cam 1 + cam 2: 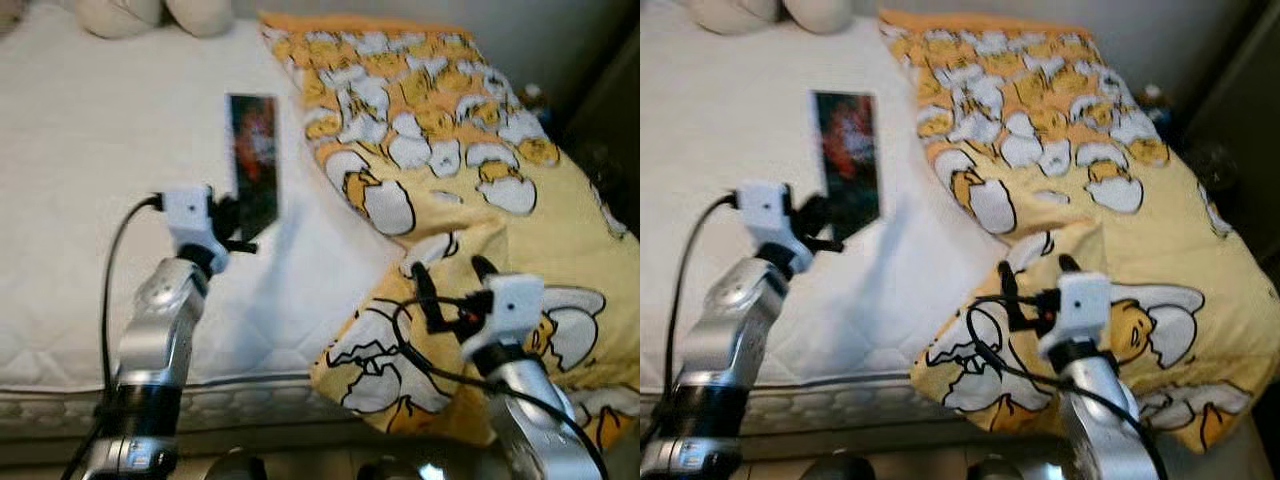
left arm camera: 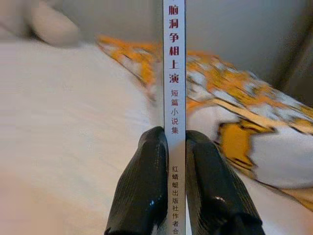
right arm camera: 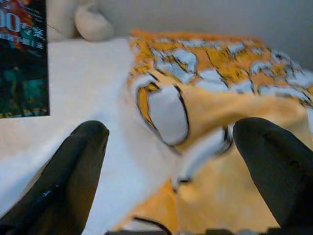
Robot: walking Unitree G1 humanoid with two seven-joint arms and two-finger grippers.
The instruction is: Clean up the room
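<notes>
- left tool (image 1: 243, 228) clamped on book (image 1: 254, 162), held upright above the bed (image 1: 90, 200), just beside the yellow quilt (image 1: 450, 180)
- right tool (image 1: 449, 283) fingers apart; hovers over quilt's near corner

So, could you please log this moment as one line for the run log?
left gripper: shut on thin dark-covered book, above white mattress | right gripper: open, over yellow egg-print blanket

a white quilted mattress (image 1: 90, 200) with a pale stuffed toy (image 1: 150, 14) at its far edge.
</notes>
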